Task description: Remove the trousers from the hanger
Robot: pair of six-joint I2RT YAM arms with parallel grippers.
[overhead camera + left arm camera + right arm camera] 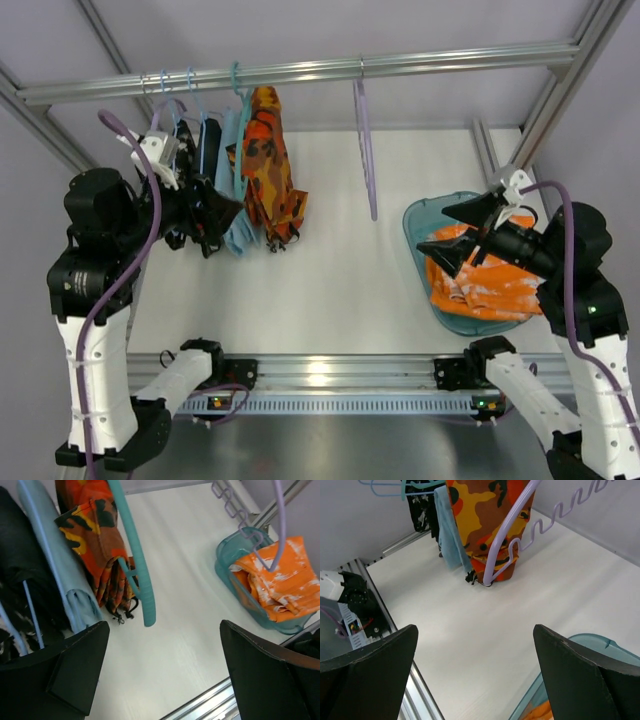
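Observation:
The bright orange trousers (490,285) lie crumpled in a teal basket (420,215) at the right, off the hanger; they also show in the left wrist view (285,585). The lilac hanger (366,150) hangs bare from the rail, right of the other garments (280,520) (512,535). My right gripper (435,230) hovers open over the basket's left edge, holding nothing (475,628). My left gripper (222,222) stands open beside the hung clothes at the left, nothing between its fingers (164,626).
An orange-and-black patterned garment (268,160) on a teal hanger (137,565), a light blue garment (235,180) and dark clothes (20,565) hang at the rail's left. A metal frame rail (300,72) spans the back. An aluminium rail (330,372) runs along the near edge.

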